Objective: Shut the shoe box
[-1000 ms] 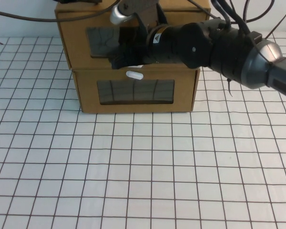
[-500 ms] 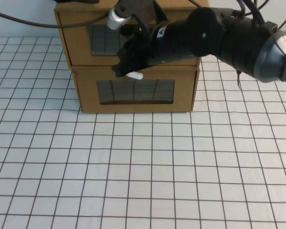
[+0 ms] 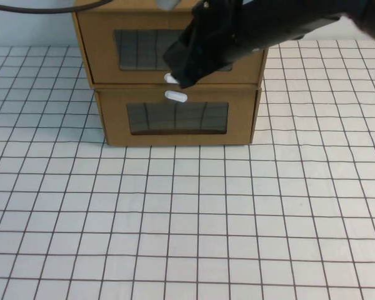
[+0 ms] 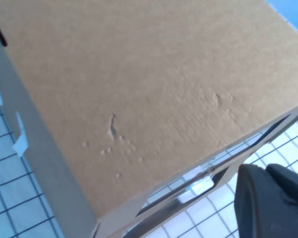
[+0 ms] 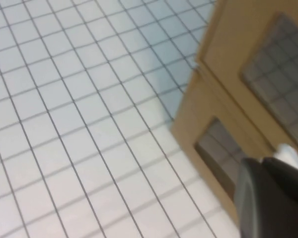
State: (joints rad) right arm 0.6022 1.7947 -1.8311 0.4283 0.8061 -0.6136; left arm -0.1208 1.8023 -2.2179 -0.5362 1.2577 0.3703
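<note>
Cardboard shoe box (image 3: 175, 53) fronted by right pincer (image 3: 186, 74), spread untellable; left pincer above, unseen

right gripper (image 3: 186, 74) rose | white pull tab (image 3: 170, 78) now exposed

Occlusions and cut-offs

The right gripper (image 3: 186, 70) is covering part of the shoe box (image 3: 100, 44) window and pull tab; its fingers are blurring together. The left gripper is lying outside the high view. Frame edges are cropping the shoe box top.
</note>
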